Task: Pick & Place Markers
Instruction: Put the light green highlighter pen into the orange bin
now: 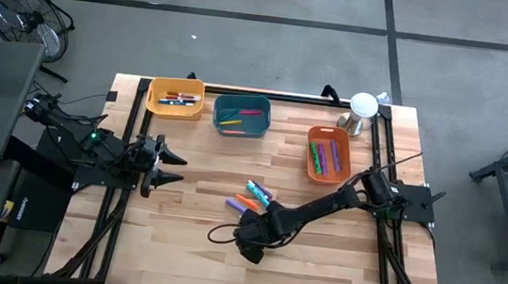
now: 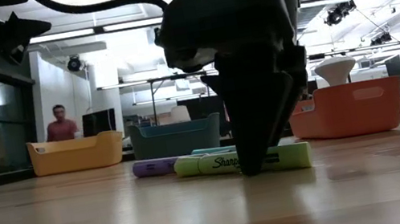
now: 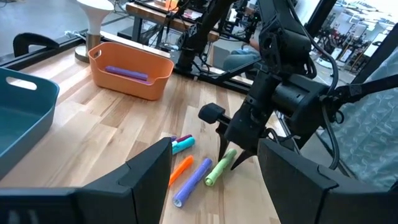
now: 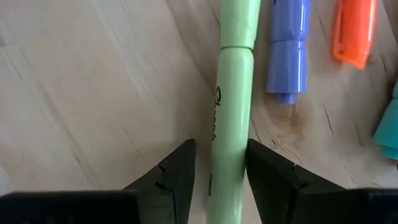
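claw [image 4: 216,168] straddles green marker [image 4: 231,112]

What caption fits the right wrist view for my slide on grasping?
Right gripper straddles a light green marker on the wooden table.

Black jointed arms, looping black cables, wedge-shaped black fingers [image 4: 180,174].

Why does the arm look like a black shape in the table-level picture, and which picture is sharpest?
Low view: bright ceiling lights behind silhouette the right gripper; near tabletop blurred. Left wrist view: sharpest, green marker crisp between the right gripper's fingers. High view: even light, soft shadows.
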Controlling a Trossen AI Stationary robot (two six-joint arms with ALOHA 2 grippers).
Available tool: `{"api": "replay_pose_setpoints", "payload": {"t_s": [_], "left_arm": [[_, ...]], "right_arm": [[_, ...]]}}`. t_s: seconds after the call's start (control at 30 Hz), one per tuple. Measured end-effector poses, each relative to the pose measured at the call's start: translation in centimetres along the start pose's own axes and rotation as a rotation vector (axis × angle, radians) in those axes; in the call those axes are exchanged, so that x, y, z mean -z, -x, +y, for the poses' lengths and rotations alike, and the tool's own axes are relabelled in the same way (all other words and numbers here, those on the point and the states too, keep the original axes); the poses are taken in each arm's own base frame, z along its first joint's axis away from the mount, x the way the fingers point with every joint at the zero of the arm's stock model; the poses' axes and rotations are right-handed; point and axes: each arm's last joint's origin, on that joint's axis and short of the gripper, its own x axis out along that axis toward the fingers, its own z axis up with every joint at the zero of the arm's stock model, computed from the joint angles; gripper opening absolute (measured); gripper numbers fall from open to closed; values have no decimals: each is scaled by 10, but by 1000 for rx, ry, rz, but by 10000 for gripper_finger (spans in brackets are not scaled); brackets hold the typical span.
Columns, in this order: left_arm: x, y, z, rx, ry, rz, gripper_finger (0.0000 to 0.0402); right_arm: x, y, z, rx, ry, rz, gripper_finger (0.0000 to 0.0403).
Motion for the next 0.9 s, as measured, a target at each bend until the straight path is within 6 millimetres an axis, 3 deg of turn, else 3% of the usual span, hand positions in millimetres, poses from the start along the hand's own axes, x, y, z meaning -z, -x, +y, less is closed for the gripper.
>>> {"api": "replay_pose_setpoints", "payload": {"t_s": [0.2,0.4,0.9], "left_arm": [[0,0,0,0,3,0,232],[0,0,0,0,10,0,232],[1,0,0,-3,20,5,232]], "right_arm": [[2,-9,0,12,-26,27,117],[1,-10,-3,19,-46,39,61],[-3,-12,-8,-7,-57,80,59]]}}
